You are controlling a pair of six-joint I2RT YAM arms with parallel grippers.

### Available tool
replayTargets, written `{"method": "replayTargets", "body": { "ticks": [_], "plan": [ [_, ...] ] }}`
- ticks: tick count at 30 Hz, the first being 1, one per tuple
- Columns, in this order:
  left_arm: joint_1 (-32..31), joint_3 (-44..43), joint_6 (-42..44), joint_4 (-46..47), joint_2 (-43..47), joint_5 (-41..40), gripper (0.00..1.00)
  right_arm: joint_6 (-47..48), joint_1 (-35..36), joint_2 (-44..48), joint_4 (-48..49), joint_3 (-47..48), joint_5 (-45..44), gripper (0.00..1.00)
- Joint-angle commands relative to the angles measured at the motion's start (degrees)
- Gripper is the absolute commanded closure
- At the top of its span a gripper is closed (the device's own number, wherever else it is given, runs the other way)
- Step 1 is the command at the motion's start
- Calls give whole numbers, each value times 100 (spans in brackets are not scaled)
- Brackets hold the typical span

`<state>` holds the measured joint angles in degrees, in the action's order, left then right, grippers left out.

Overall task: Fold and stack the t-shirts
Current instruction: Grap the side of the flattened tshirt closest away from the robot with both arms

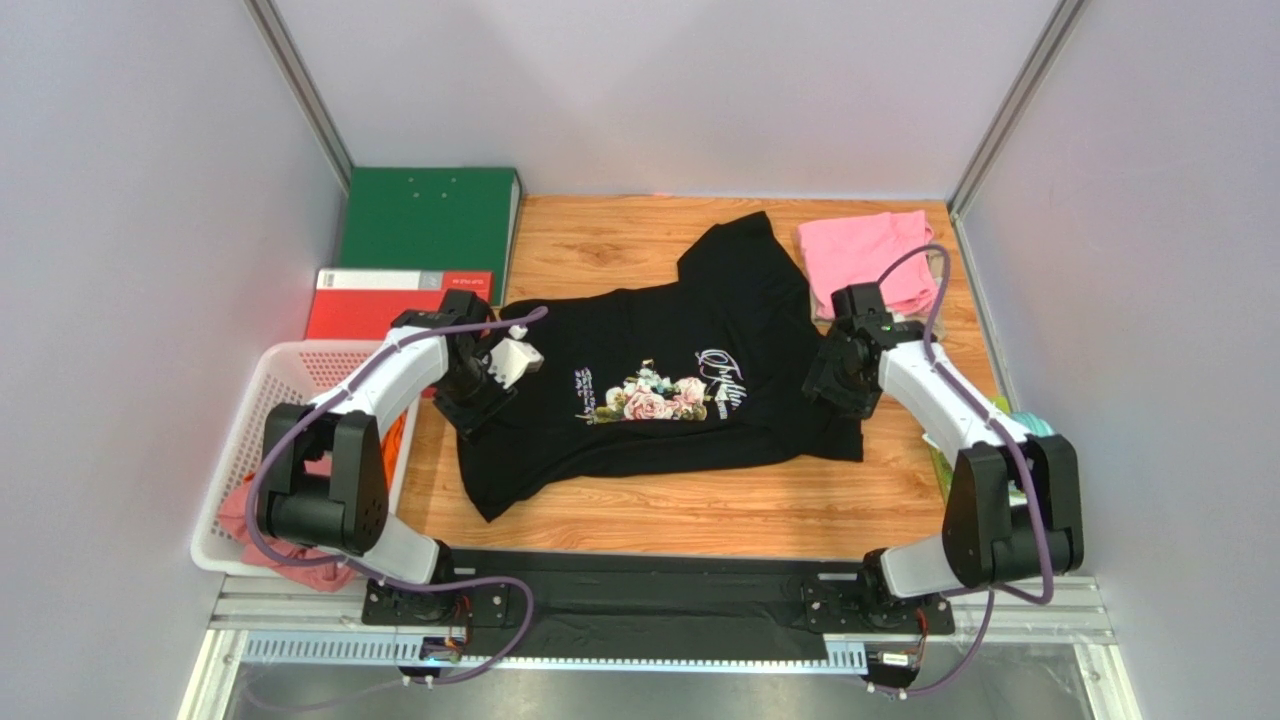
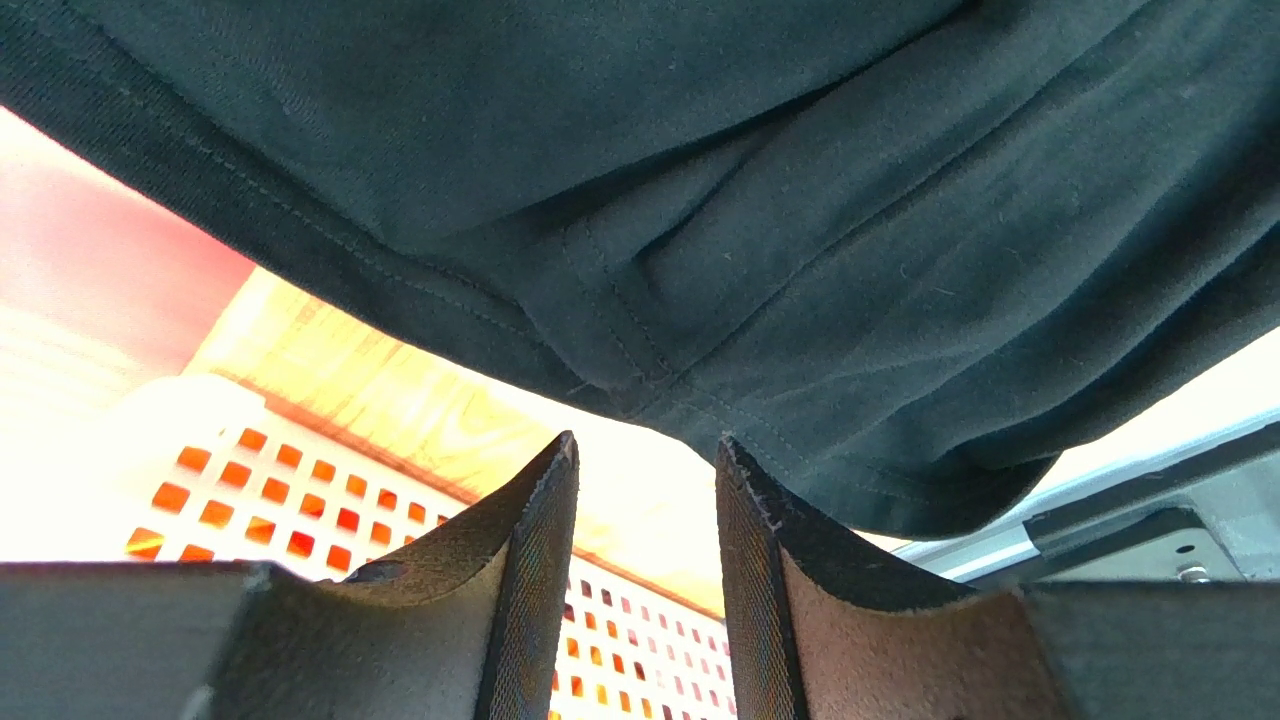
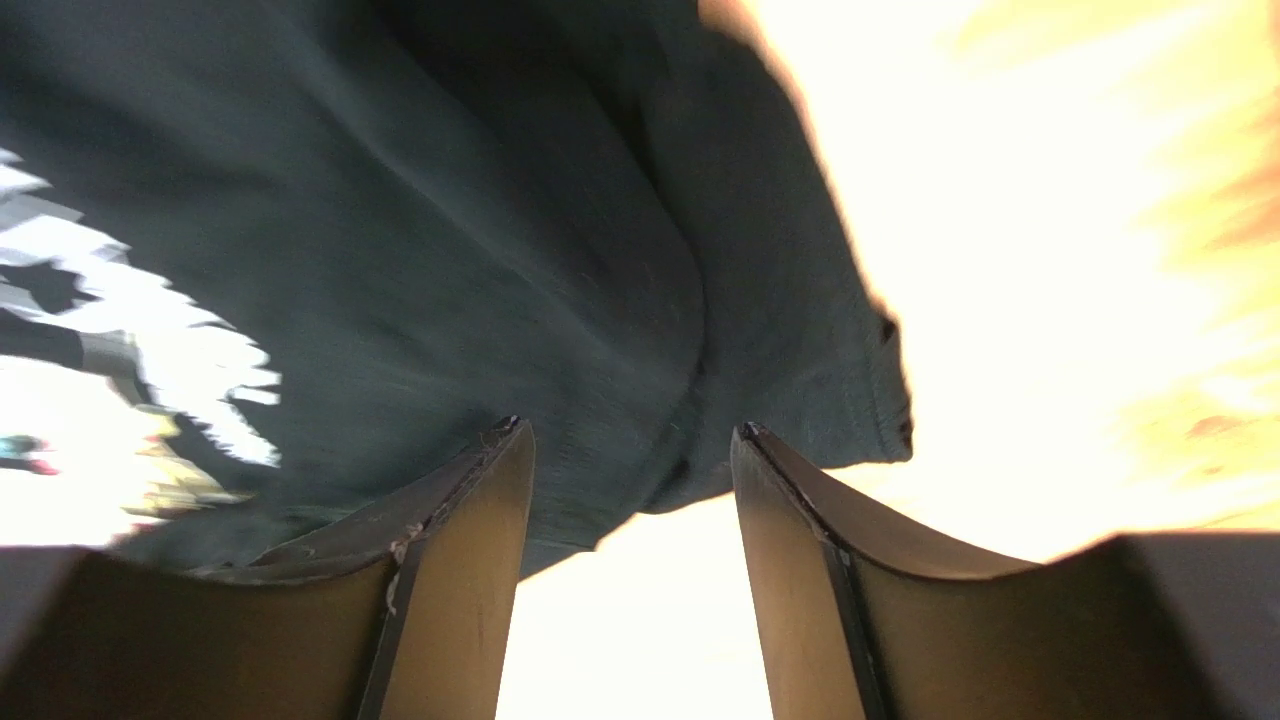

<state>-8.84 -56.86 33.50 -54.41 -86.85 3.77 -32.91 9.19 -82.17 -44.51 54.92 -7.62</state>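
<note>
We're seeing matt, soft cloth on the black t-shirt [image 1: 676,375] — stitched hems, slight fuzz. We're reading the table [image 1: 601,240] as smooth, faintly glossy wood; the basket [image 1: 275,402] — white perforated plastic. The pads [image 2: 529,585] of the left gripper [image 2: 643,453] are showing matt, finely ribbed dark faces.

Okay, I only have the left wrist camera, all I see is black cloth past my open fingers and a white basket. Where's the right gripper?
Observer: The right gripper is at the black t-shirt's right edge, jaws open.
Operator: How is the shirt lying?
Observer: Spread print up, askew across the table.
Operator: Anything folded yet?
Observer: A pink t-shirt, apparently folded, lies at the far right corner.
</note>
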Motion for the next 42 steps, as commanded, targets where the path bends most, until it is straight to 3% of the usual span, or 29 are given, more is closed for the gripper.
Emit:
{"method": "replayTargets", "body": {
  "ticks": [1,27,30,33,34,42],
  "plan": [
    [23,43,-1,-34,238,62,54,267,-303,184,-93,572,-197,43],
    [23,-1,34,-184,362,62,55,329,-524,-1266,874,846,673,49],
    [23,35,52,-149,362,27,55,329,-515,-1231,918,740,900,59],
    [23,61,43,-122,353,18,55,337,-471,-1082,909,661,981,84],
    [23,61,26,-113,353,18,55,346,-471,-1038,900,635,1008,100],
    [23,-70,-106,-280,537,185,55,215,-313,51,856,1169,1639,100]
  ]
}}
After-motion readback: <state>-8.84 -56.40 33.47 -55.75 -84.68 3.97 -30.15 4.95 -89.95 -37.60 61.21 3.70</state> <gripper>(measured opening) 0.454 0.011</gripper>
